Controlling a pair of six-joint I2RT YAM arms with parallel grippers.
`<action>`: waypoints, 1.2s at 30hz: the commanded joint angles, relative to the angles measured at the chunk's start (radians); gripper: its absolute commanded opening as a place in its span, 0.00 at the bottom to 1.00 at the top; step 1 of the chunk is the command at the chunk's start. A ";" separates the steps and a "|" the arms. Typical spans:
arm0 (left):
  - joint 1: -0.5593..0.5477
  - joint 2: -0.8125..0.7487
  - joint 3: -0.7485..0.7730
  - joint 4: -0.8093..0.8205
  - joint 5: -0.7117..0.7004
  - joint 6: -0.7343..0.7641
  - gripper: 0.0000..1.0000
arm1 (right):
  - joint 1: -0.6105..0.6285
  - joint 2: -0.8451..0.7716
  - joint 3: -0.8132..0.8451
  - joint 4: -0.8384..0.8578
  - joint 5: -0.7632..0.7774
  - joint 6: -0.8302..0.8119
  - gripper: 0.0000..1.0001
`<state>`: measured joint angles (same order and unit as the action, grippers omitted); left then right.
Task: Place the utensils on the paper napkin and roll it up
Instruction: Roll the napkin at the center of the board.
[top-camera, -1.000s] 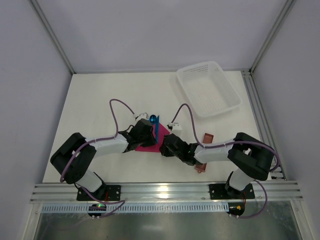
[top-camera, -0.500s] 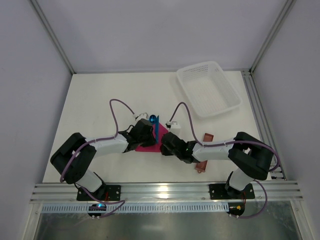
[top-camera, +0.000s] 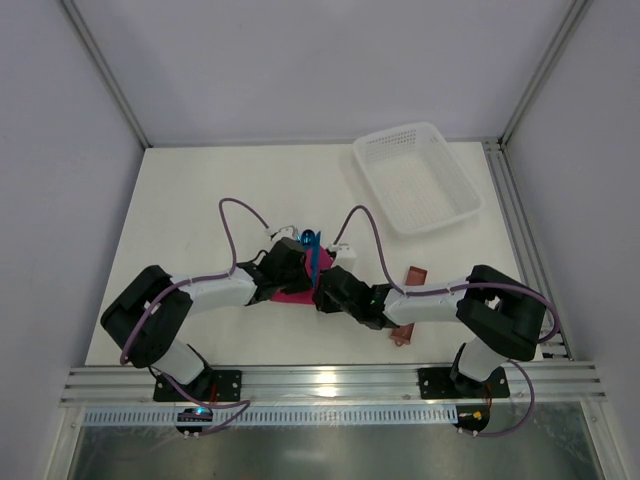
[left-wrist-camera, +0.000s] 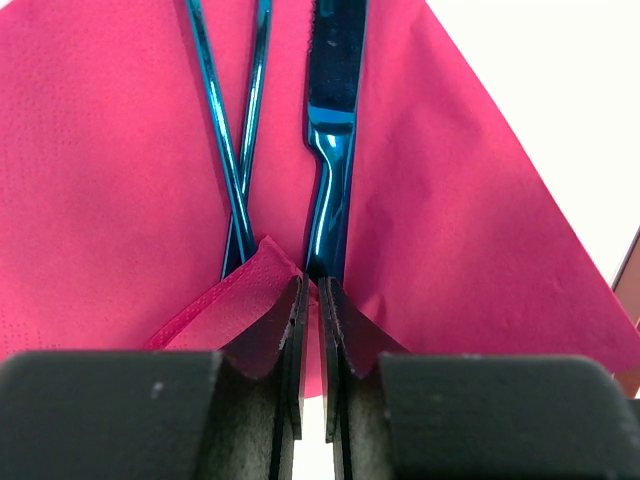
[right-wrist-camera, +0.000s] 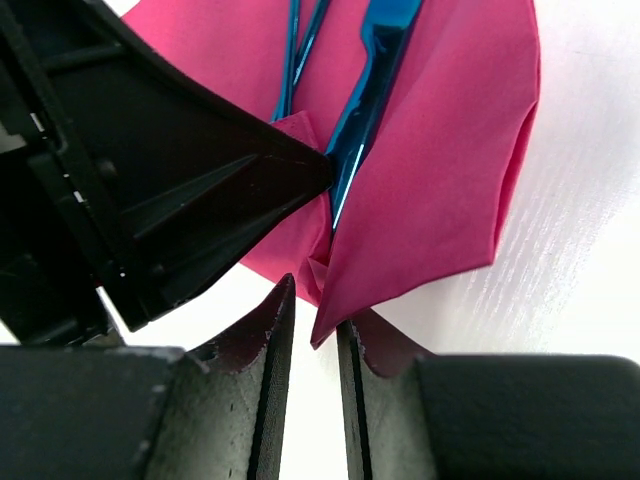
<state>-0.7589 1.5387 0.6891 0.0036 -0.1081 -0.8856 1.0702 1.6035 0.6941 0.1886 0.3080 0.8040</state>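
- The paper napkin (left-wrist-camera: 120, 180) lies mid-table with the utensils (left-wrist-camera: 325, 150) on it, their handles pointing near.
- Left gripper (left-wrist-camera: 312, 290): jaws pinched on the napkin's near edge, which puckers up there.
- Right gripper (right-wrist-camera: 312, 310): jaws a slit apart, with a napkin corner at their mouth. The left gripper's black body crowds in just beside it.
- A white mesh basket (top-camera: 418, 178) sits far right.
- A reddish-brown sleeve (top-camera: 415, 273) lies partly under the right arm.

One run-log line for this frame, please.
utensils: lying on paper napkin | left gripper: pinching napkin's near fold | right gripper: slightly open at napkin corner | roll: not yet formed
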 joint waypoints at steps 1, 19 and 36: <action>0.000 -0.005 0.000 0.018 -0.015 -0.006 0.13 | 0.016 -0.014 0.028 0.068 0.013 -0.028 0.25; 0.000 -0.081 0.036 -0.054 -0.021 0.000 0.22 | 0.036 0.024 0.062 0.008 0.111 -0.062 0.16; 0.047 -0.135 0.095 -0.203 -0.008 0.057 0.23 | 0.040 0.047 0.142 -0.104 0.140 -0.100 0.07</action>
<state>-0.7147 1.4273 0.7834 -0.1696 -0.1116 -0.8478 1.1038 1.6386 0.7891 0.0940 0.4088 0.7284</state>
